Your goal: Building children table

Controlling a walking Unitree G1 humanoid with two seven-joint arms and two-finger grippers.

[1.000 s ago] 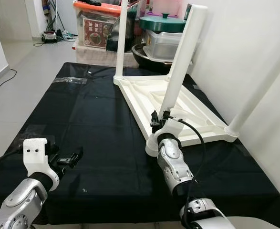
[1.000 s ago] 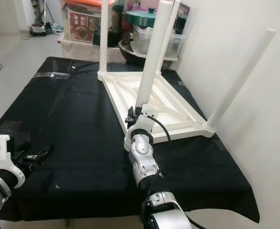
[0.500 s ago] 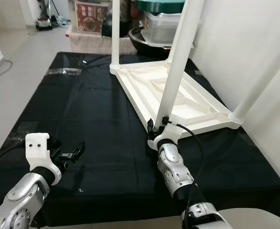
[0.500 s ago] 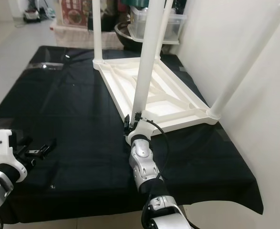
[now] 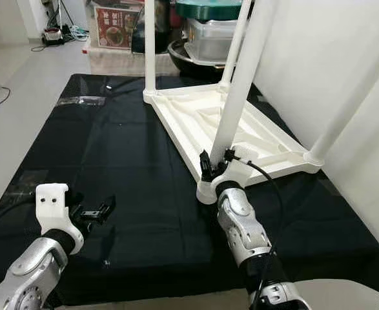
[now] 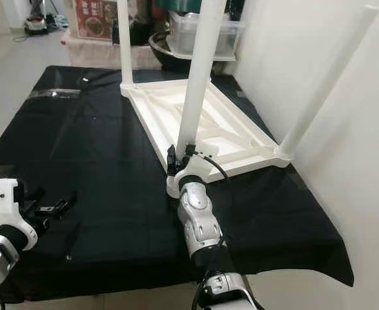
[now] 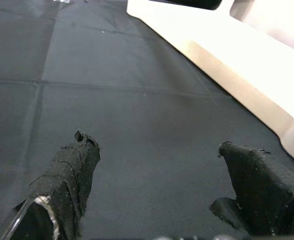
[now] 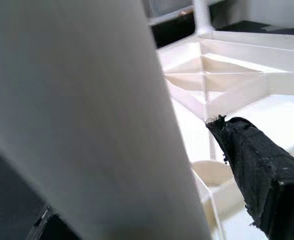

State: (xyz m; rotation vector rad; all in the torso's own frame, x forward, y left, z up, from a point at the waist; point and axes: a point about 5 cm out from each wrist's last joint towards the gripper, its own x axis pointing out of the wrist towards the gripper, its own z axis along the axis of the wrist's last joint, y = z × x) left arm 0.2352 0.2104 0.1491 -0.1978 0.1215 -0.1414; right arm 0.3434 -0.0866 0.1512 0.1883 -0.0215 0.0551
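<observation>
Tabletop: white plastic tabletop (image 5: 241, 132) lies upside down, ribbed underside up, on the black cloth (image 5: 112, 148), toward 1 o'clock from the robot, alongside the white wall (image 5: 318, 58).
Legs fitted: far-left leg (image 5: 150, 45) at 12 o'clock, far-right leg (image 5: 237, 39) and the wall-side leg (image 5: 350, 90) at 2 o'clock all stand in their corner sockets.
Near leg: near leg (image 5: 241, 84) stands in the near corner socket (image 5: 206, 192), leaning slightly; how deep it seats I cannot tell.
Right gripper: right gripper (image 5: 216, 161) is open around the base of the near leg, just above the socket; one black finger (image 8: 259, 170) lies beside the leg.
Left gripper: left gripper (image 7: 157, 185) hovers spread and unloaded over the cloth at 8 o'clock, well apart from the tabletop.
Progress: judged late stage; four legs up.
Remaining: likely press the near leg home, then turn the table upright.
</observation>
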